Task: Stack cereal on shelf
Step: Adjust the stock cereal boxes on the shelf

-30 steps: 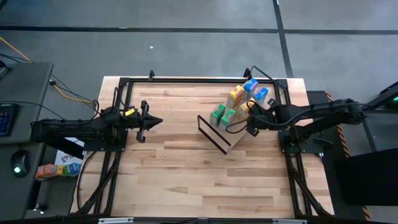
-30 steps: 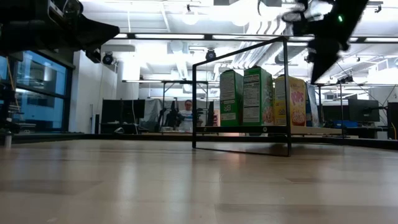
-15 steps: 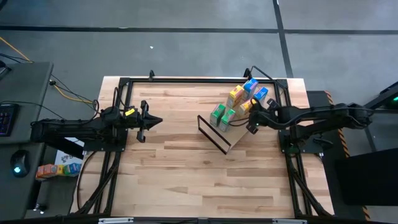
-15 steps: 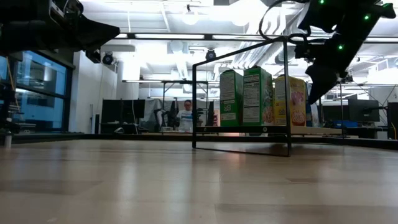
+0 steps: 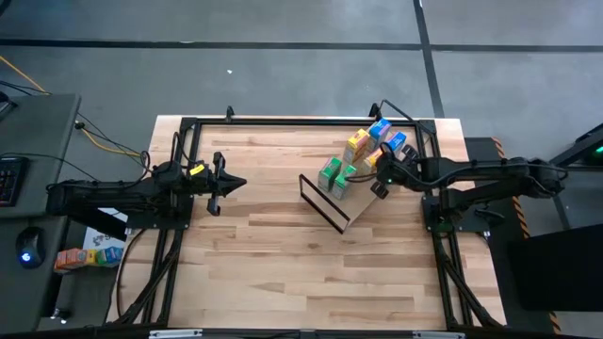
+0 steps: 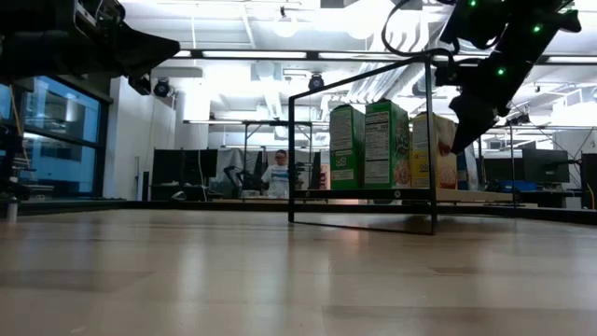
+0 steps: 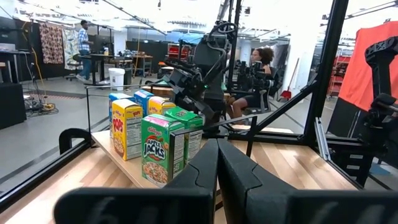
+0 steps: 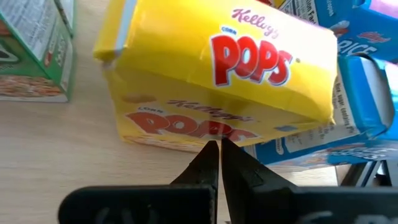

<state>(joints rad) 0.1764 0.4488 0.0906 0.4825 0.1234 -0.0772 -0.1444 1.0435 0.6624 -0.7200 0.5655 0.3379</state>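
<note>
Reaching right gripper point(image 8: 214, 149) against cereal point(image 8: 211, 74).

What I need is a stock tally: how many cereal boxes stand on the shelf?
6, all on the shelf: two green boxes nearest its black frame, two yellow boxes mid-board, two blue boxes at the far end. The right gripper may hide another.

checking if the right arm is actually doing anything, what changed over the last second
The right gripper, shut, has moved in along the shelf toward the cereal boxes, and its tips now sit right at the yellow box. Nothing was grabbed or let go. The boxes and shelf have not visibly moved, and the left gripper stays shut over the table's left side.
</note>
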